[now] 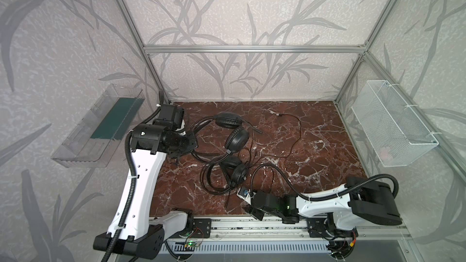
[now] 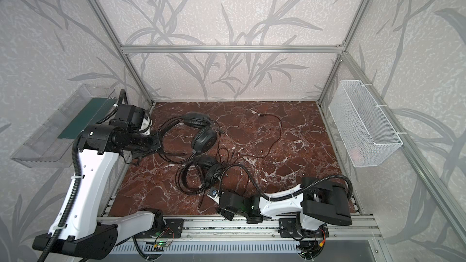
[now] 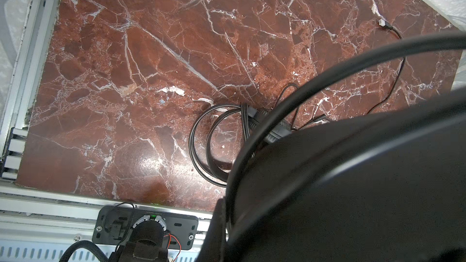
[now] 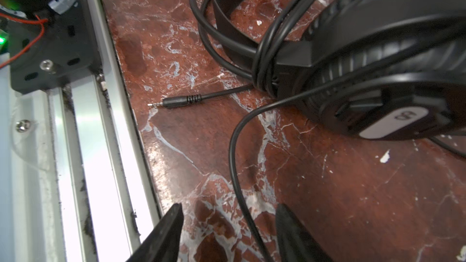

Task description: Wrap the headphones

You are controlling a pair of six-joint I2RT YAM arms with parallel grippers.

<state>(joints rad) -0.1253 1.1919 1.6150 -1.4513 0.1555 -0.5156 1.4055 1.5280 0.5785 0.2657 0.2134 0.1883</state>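
one cable between released right gripper jaws; left gripper clenched on far headphones.

We count two headsets on the counter: the far headset behind, the near headset before it, cables crossing between. A loose cable trails right and rearward. A plug lies beside the front rail. Basket on right wall, tray on left.

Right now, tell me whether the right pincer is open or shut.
Open: the right wrist view shows the right pincer with fingers apart and a thin black cable passing unpinched between them.
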